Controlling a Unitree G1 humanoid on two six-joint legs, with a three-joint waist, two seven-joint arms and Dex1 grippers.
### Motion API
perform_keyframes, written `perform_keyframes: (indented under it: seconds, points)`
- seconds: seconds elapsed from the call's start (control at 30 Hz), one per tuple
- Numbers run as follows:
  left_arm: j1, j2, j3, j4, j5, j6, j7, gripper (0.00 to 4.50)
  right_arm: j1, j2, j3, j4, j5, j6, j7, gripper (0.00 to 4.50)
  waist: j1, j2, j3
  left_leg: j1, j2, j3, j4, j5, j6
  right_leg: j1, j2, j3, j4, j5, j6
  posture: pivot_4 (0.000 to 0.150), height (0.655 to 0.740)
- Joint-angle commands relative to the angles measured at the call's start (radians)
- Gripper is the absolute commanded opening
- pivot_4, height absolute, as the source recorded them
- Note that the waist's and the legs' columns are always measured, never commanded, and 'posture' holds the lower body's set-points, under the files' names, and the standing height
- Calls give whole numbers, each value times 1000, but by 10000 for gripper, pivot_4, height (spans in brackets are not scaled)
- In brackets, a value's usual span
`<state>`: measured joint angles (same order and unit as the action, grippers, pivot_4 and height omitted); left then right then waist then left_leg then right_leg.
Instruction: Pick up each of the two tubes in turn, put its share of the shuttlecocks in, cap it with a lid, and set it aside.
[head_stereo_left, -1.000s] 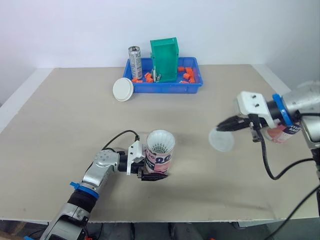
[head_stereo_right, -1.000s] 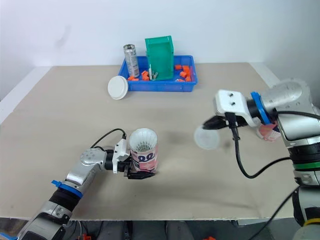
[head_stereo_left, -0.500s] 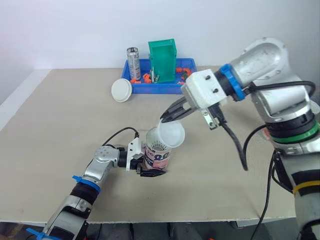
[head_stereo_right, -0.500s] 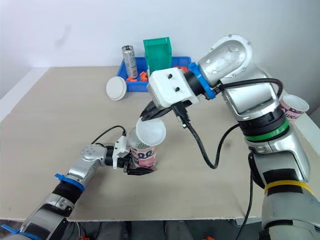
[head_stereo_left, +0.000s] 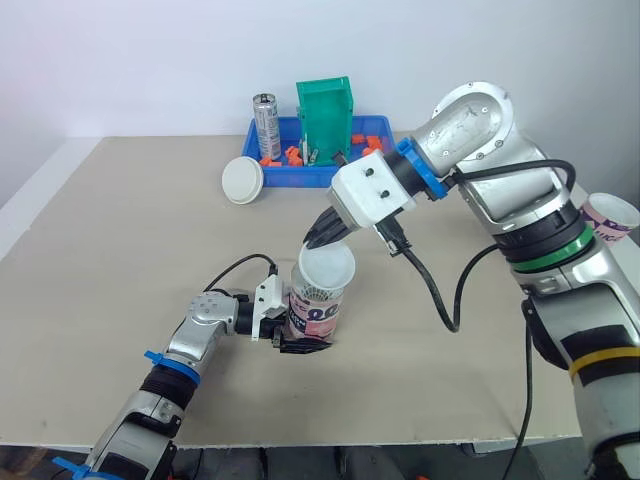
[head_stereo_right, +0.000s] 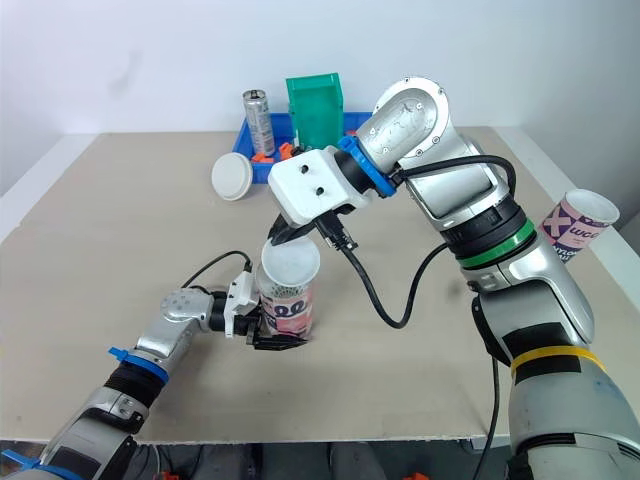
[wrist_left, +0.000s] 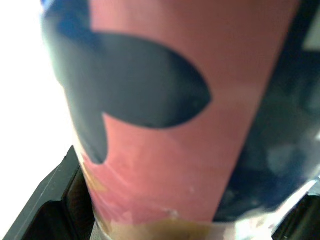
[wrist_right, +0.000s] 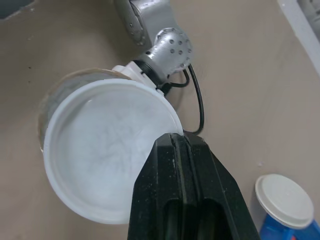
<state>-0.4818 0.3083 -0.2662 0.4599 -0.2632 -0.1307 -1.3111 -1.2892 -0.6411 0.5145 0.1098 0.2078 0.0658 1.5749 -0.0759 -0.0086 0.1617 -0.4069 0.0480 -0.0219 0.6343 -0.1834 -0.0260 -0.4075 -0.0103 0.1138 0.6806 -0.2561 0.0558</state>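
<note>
Settling lower, lid (head_stereo_left: 327, 268) over tube (head_stereo_left: 318, 320)

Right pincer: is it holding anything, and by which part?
The right pincer pinches the white lid by its rim, just over the tube.

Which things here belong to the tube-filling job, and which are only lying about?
Job: tube in left gripper; lid in right gripper; second tube; second lid.
Lying about: blue tray; green box; metal can; orange pieces.
</note>
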Motion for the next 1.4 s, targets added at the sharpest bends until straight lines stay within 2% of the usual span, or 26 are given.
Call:
perform_keyframes:
  seconds: [0.03,0.73,0.97,1.4]
  points:
    - [34,22,-15,83,55,41,16,39532,-8,-11,-9,-73,47,18,40,228,0,0,0,0,0,0,0,0,0,0,0,0,0,0,0,1500,7083]
    - [35,22,-3,73,52,49,22,39532,-6,7,13,-9,-39,-67,40,228,0,-1,1,0,0,0,-1,0,-1,-2,-1,0,-1,0,0,1500,7083]
    - [31,19,-2,78,53,49,24,39532,-39,17,-5,13,-16,-67,40,228,0,-1,1,0,0,0,-1,0,-1,-2,-1,0,-1,0,-1,1500,7083]
    - [27,24,3,79,52,50,23,39532,-6,-5,12,-62,24,-39,40,228,0,-2,2,0,0,0,-8,-1,-1,-2,-3,-2,-8,0,-1,1500,7083]
